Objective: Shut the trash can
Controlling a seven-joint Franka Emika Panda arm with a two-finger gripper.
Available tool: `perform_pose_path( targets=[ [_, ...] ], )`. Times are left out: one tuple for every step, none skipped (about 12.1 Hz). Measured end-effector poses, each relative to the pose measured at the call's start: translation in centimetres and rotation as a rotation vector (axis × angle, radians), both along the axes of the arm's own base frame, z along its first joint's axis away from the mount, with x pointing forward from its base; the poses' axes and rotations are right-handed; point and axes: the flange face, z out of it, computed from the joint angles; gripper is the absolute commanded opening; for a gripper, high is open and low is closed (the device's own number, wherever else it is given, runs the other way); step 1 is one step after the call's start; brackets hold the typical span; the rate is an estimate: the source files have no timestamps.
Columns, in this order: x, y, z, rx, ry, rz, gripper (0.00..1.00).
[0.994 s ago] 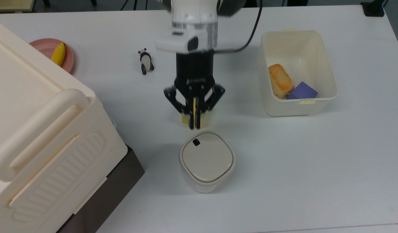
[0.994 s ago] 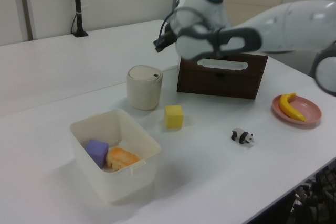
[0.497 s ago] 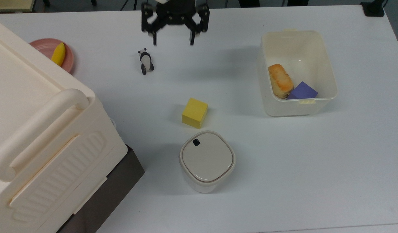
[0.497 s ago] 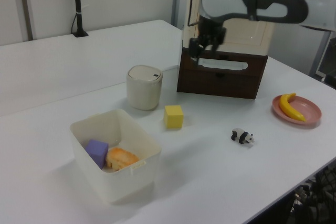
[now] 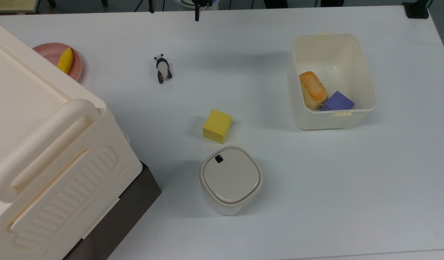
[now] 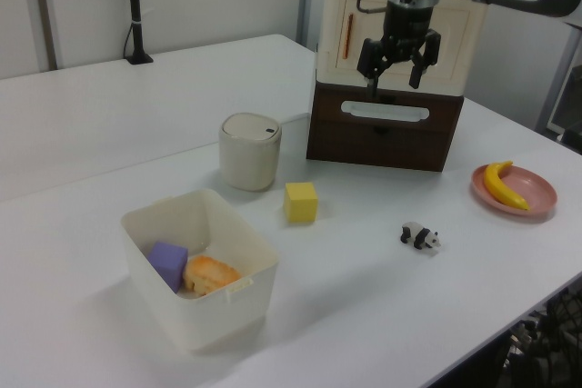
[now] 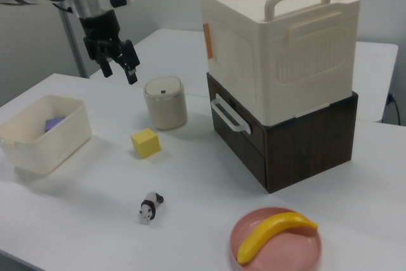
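The trash can (image 5: 231, 178) is a small cream rounded-square bin standing upright on the white table. Its beige lid lies flat on the rim, with a black button (image 5: 219, 158) near one corner. The same trash can (image 6: 250, 152) shows in the left view and, as the trash can (image 7: 165, 103), in the right view. My gripper (image 6: 393, 82) hangs high above the table, well away from the bin, open and with nothing between its fingers. In the right view my gripper (image 7: 119, 73) is up and to the left of the bin. Both fingertips poke in at the top view's top edge.
A yellow cube (image 5: 217, 126) sits just beyond the bin. A cream tub (image 5: 332, 117) holds a bread piece and a purple block. A panda figure (image 5: 162, 68), a pink plate (image 5: 48, 50) with a banana, and a large cream box (image 5: 45, 144) on a dark brown crate stand around.
My gripper lifted from high above the yellow cube beside the bin, opened, and drew back toward the top view's top edge. The bin's lid stayed flat throughout.
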Motion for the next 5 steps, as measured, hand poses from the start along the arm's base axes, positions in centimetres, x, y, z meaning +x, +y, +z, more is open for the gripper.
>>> perform_pose_path(
  targets=[
    [-0.1,-0.7,0.2,0.004,-0.003,-0.014,1.00],
    [-0.2,-1.4,0.3,0.003,-0.002,-0.012,1.00],
    [-0.5,-2.4,0.5,0.002,0.007,0.004,1.00],
    [-0.8,-3.3,0.8,0.002,0.009,0.006,1.00],
    [-1.1,-4.3,1.4,0.004,0.002,0.001,1.00]
  ],
)
